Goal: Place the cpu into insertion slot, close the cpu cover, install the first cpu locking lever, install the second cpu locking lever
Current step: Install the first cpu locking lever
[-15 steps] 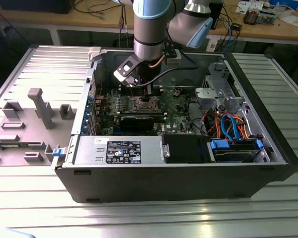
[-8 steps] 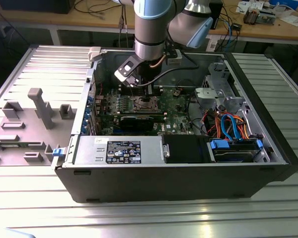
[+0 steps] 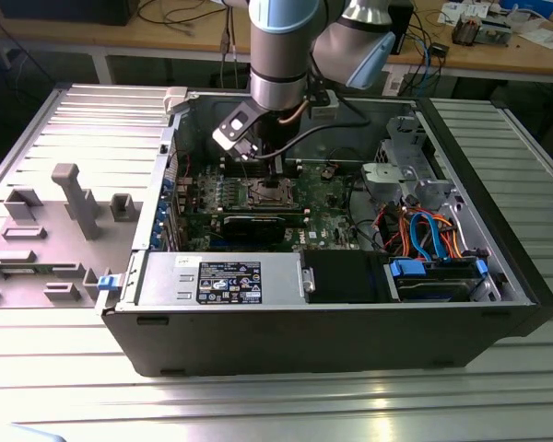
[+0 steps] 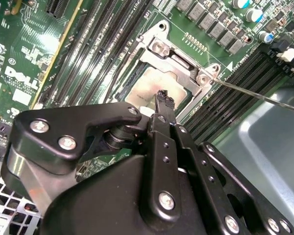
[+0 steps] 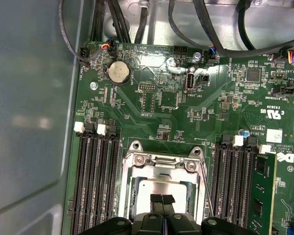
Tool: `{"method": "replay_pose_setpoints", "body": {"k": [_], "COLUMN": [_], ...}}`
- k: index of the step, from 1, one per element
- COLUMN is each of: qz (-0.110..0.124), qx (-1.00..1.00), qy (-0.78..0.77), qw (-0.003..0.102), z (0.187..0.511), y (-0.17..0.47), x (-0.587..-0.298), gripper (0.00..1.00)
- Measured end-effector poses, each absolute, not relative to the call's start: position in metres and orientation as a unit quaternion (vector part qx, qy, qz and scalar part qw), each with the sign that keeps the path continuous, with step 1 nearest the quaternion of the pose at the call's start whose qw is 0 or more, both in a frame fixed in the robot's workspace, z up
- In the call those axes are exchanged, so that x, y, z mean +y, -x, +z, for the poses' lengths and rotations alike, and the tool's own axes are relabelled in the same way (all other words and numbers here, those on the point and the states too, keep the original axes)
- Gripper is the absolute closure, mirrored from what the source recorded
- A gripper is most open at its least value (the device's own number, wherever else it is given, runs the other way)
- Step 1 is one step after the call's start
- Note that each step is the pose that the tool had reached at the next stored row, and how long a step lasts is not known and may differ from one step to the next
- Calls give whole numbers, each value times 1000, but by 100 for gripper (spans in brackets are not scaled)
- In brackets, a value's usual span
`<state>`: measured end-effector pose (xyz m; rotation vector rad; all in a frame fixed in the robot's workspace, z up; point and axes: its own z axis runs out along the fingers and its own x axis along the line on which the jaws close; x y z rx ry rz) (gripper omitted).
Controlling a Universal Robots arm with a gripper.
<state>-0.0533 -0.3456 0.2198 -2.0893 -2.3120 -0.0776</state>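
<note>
Work table (image 3: pixel 498 387): ribbed aluminium slats, pale grey, across the foreground and both sides.
Rear bench (image 3: pixel 166 35): wooden top on white legs (image 3: pixel 100 64); loose cables (image 3: pixel 180 14) lie on it.
Floor (image 3: pixel 18 78): dark beneath the bench.
Light: bright reflections on the table's front slats.

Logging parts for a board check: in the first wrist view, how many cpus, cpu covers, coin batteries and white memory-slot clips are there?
cpu: 1
cpu cover: 1
coin battery: 1
white memory-slot clips: 4
Total: 7
</note>
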Motion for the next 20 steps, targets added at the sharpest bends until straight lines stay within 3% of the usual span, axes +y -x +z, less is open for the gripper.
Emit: {"method": "replay_pose_setpoints", "body": {"k": [12, 20], "qz": [-24, -24], "qx": [-773, -773], "qy": [634, 634], "qw": [13, 13], "z": [222, 249], "y": [53, 53], "x": [-346, -346], "gripper": [89, 89]}}
